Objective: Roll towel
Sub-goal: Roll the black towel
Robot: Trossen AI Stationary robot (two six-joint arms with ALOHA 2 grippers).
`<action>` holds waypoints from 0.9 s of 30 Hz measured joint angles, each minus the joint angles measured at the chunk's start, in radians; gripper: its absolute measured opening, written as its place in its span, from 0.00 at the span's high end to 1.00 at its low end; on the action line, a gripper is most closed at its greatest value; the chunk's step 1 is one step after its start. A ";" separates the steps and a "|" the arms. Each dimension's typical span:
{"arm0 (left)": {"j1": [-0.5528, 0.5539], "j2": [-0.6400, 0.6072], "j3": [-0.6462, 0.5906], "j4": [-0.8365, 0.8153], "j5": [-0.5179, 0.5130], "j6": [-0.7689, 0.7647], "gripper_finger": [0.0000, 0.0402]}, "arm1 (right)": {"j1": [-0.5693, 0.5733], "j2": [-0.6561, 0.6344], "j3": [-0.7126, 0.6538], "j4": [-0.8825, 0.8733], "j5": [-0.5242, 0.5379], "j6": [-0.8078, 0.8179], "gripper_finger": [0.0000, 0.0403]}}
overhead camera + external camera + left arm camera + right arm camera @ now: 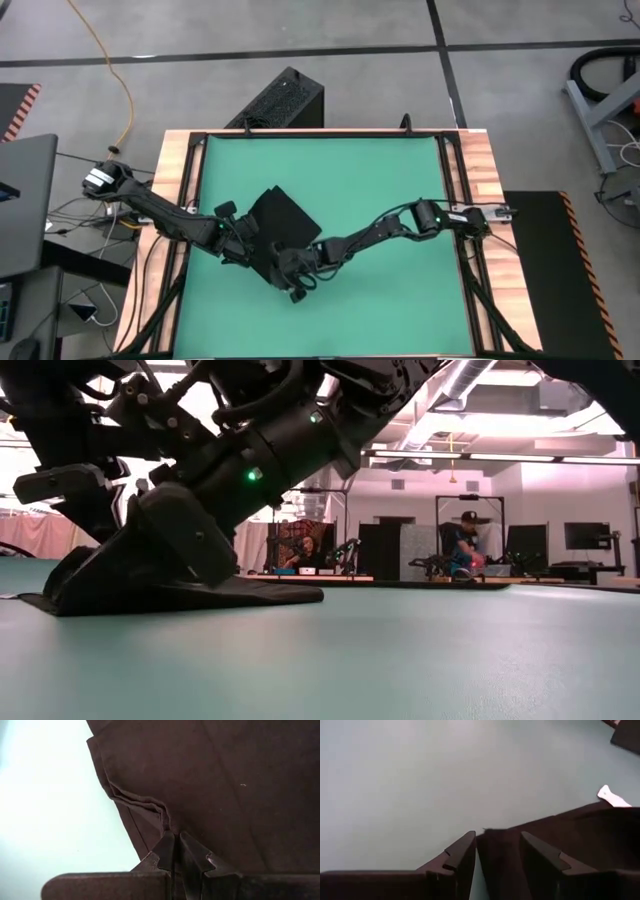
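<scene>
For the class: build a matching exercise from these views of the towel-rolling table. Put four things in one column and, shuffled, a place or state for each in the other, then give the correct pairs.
Things
1. soft black cloth towel
2. left gripper
3. right gripper
4. hard black ribbed box

Places or states
A. jaws open, at the towel's corner
B. off the table, on the floor beyond its far edge
C. lying flat on the green mat
D. jaws shut, pinching a puckered towel edge

Pairs: 1-C, 2-D, 3-A, 4-B
</scene>
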 joint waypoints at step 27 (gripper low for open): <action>-0.029 -0.009 0.139 -0.061 0.047 -0.008 1.00 | -0.008 -0.001 0.000 -0.023 0.061 0.008 0.97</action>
